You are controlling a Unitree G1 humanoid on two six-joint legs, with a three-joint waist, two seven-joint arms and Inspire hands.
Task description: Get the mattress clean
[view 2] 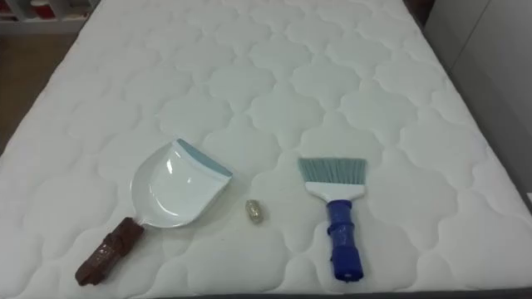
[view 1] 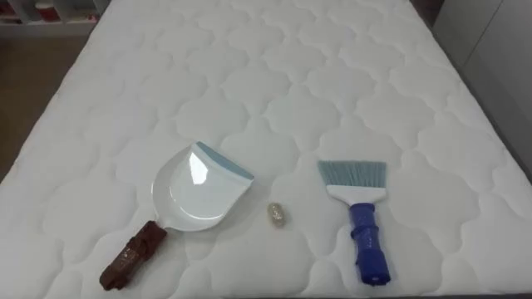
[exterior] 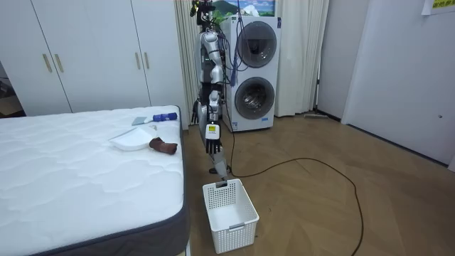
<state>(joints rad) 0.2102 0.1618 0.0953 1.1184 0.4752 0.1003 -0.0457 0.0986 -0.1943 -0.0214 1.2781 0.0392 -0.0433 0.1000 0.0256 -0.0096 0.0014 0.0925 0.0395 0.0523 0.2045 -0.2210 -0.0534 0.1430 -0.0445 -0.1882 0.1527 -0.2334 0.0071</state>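
The brush [view 1: 358,208] lay handle toward the robot's right, dustpan [view 1: 195,193] toward its left; left hand [exterior: 212,141] hung slack-fingered beside bed [exterior: 71,186]

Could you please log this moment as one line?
stance: beside bed | left hand: hanging at side | dustpan, scrap, brush: on bed, untouched | scrap between dustpan and brush | sweeping: not begun

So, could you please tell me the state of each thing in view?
Mattress: bare, unsheeted.
Dustpan: flat on mattress, empty.
Hand brush: lying flat, unheld.
Small scrap: loose between them, unswept.
Laundry basket: upright, empty.
Stacked washing machines: doors shut.
Left hand: hanging, holding nothing.
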